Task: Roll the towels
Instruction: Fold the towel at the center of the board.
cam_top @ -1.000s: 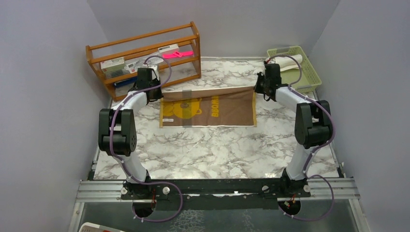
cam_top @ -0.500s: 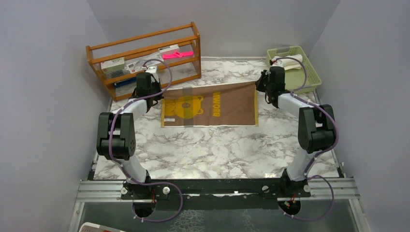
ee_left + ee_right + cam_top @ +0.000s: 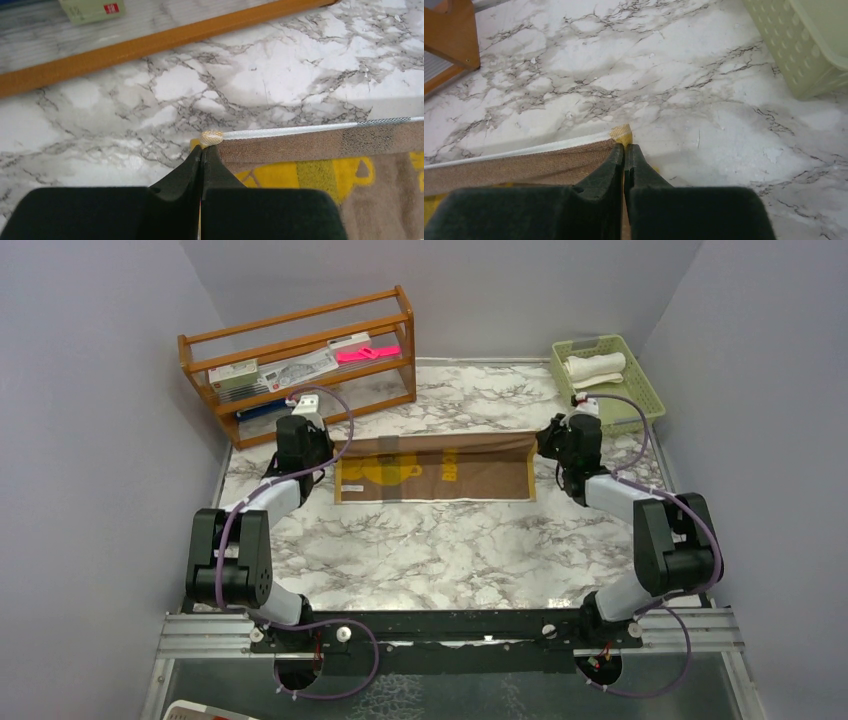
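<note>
A brown and mustard-yellow towel with a yellow bear print lies spread across the marble table. My left gripper is shut on its far left corner, and the cream hem knot pokes out just past the fingertips. My right gripper is shut on the far right corner in the same way. The far edge, with its white hem, is stretched taut between the two grippers and raised off the table. A cream-white towel lies rolled in the basket.
A pale green plastic basket stands at the far right corner, just behind the right gripper. A wooden rack holding cards and a pink item stands at the far left; its lower rail is close behind the left gripper.
Both grippers have drawn back toward the near edge, carrying the towel's far edge with them. The towel now looks shorter front to back, and the bear print is partly covered.
</note>
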Controlling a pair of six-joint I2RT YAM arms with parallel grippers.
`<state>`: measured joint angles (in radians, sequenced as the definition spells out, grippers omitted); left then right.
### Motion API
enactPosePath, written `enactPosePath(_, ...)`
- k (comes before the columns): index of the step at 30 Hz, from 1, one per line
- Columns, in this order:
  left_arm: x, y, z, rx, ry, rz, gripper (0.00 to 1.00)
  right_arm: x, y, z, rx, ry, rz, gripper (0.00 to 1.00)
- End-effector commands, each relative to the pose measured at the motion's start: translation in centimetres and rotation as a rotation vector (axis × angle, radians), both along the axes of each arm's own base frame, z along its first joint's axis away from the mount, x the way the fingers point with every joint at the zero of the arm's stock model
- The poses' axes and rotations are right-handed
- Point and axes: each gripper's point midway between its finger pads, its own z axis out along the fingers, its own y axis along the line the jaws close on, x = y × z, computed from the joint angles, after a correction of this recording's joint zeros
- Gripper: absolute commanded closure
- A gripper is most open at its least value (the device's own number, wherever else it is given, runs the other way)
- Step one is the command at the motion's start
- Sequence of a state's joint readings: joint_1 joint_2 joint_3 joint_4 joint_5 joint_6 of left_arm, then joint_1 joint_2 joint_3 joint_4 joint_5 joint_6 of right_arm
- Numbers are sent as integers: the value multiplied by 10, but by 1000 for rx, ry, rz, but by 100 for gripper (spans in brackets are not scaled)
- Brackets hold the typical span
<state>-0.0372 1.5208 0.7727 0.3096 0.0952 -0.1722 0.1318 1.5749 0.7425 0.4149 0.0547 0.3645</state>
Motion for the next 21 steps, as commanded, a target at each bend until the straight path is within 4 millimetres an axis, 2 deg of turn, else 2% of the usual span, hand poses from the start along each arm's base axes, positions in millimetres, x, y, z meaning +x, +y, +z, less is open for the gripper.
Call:
enactPosePath(1,-13,26,8,-8,-52,142,100,-11,-33,9,-31,-30,-139,99)
enactPosePath(8,-37,18,-21,-110,32,174,100,-44,-29,-11,11,58,-125,99)
enactPosePath(13,-48,11,-27,-182,65,191,100,-62,-30,-20,8,110,-127,99)
enactPosePath(21,-74,16,-35,-218,104,260,100,-83,-25,-37,57,193,-129,99)
